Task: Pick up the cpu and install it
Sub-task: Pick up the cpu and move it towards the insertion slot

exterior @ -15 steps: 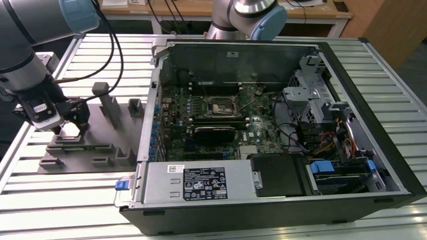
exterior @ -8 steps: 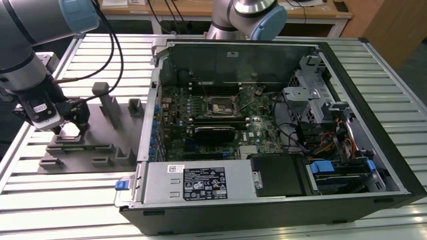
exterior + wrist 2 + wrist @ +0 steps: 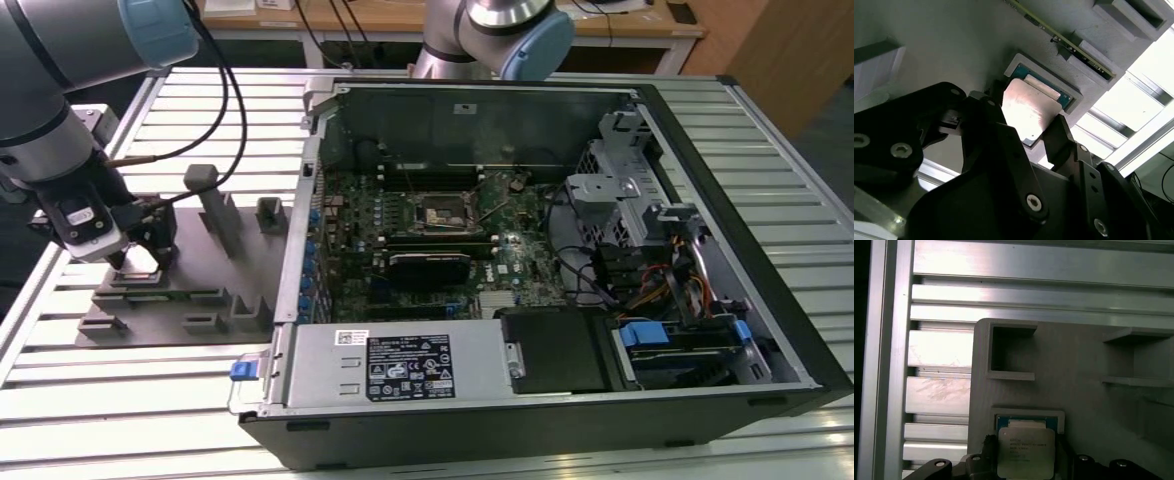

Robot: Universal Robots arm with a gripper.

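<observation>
Over at the exterior view's left, the pincer [image 3: 138, 262] is down low on the matte grey plastic fixture [image 3: 200, 300], a blocky plate with upright posts and square-cut pockets. It sits on the ribbed aluminium worktop [image 3: 134, 420], with slats that are shiny and scuffed. In the second wrist view the black fingers [image 3: 988, 112] stand at opposite edges of the cpu [image 3: 1029, 107], still open around it at its shallow pocket. It hasn't lifted clear yet. The chip is a flat square with a bright brushed-silver top, rounded corners and a thin blue-green rim. Well apart, the open black computer case [image 3: 747, 200] shows its green motherboard [image 3: 347, 230] and dark socket [image 3: 441, 212].
</observation>
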